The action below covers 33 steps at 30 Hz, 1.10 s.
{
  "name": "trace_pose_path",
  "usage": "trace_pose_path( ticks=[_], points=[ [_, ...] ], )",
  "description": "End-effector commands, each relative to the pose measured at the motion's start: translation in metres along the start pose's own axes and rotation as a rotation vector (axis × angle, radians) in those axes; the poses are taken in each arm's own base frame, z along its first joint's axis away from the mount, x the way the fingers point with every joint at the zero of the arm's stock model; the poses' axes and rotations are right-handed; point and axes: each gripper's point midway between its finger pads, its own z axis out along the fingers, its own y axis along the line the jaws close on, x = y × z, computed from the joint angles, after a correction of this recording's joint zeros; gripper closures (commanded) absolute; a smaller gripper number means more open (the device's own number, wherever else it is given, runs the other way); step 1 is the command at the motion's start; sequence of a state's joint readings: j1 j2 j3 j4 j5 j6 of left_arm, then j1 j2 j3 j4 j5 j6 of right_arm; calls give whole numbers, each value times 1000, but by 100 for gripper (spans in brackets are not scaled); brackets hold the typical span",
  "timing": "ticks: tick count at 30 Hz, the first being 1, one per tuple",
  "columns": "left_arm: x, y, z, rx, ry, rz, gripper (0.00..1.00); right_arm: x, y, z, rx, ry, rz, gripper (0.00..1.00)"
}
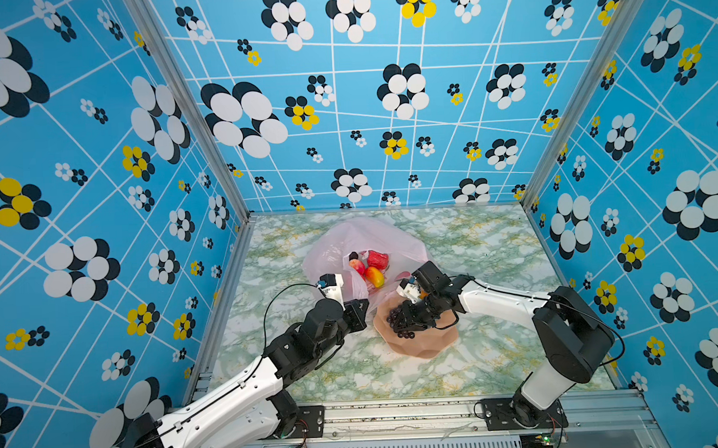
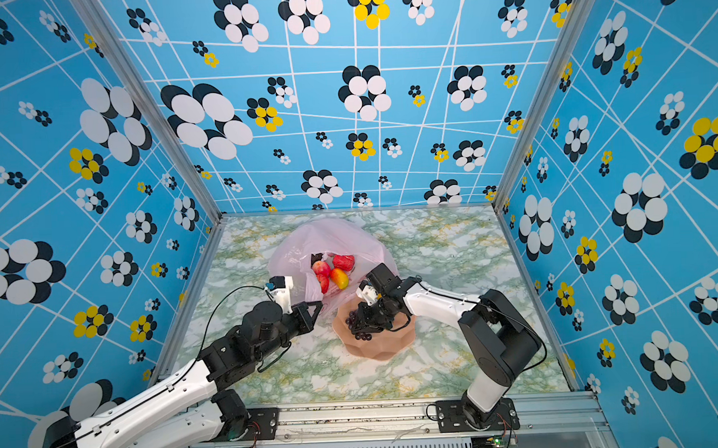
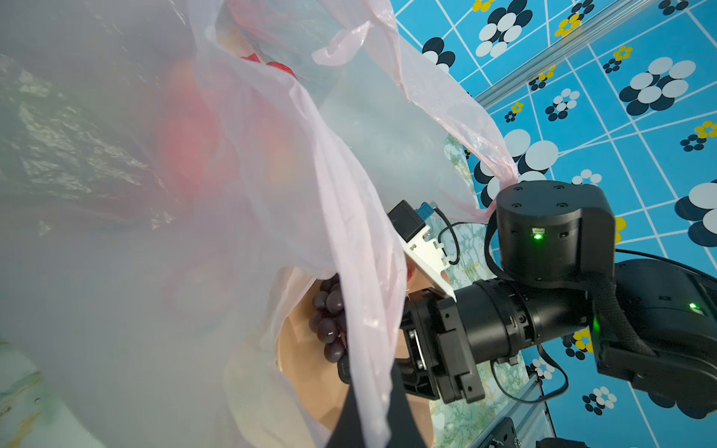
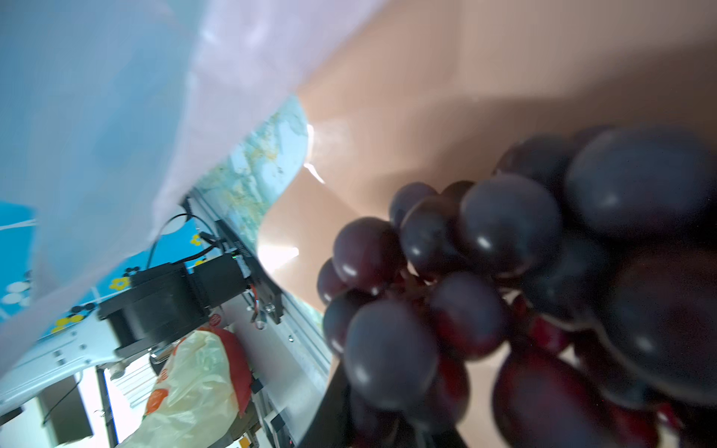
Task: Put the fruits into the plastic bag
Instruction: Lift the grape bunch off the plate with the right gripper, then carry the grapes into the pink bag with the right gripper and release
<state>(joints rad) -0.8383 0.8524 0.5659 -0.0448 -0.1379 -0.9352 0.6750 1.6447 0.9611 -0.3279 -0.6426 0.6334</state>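
Note:
The pale-pink plastic bag (image 1: 349,238) (image 2: 328,234) lies open at mid-table. Inside it sit a bumpy red fruit (image 1: 377,259), a red round one (image 1: 357,267) and a red-yellow mango (image 1: 375,277). My left gripper (image 1: 359,312) (image 3: 372,422) is shut on the bag's near edge, and a pink strip of plastic runs between its black fingers (image 3: 403,422). The dark purple grape bunch (image 1: 398,321) (image 4: 485,271) sits in the peach bowl (image 1: 421,349). My right gripper (image 1: 411,320) (image 2: 368,322) reaches into the bowl, closing on the bunch. Grapes crowd its fingers (image 4: 329,411).
The bowl (image 2: 379,351) stands right in front of the bag's mouth, touching the plastic. The marble-patterned tabletop (image 1: 495,244) is walled on three sides by blue flowered panels. An aluminium rail (image 1: 399,414) carrying both arm bases runs along the front edge.

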Motion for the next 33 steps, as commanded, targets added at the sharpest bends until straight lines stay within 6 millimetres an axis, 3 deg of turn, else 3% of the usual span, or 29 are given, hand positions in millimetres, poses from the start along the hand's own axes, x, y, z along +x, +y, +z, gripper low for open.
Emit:
trace_pose_path(
  ticks=[1,21,33],
  points=[
    [-7,-16,-2,34,-6,-1,100,-9,30,-18,-152,-41,3,78],
    [-6,-17,-5,43,-3,-1,100,-19,63,-74,-282,-175,5,79],
    [-7,-17,-10,45,-11,-1,100,-31,106,-115,-369,-265,-37,79]
  ],
)
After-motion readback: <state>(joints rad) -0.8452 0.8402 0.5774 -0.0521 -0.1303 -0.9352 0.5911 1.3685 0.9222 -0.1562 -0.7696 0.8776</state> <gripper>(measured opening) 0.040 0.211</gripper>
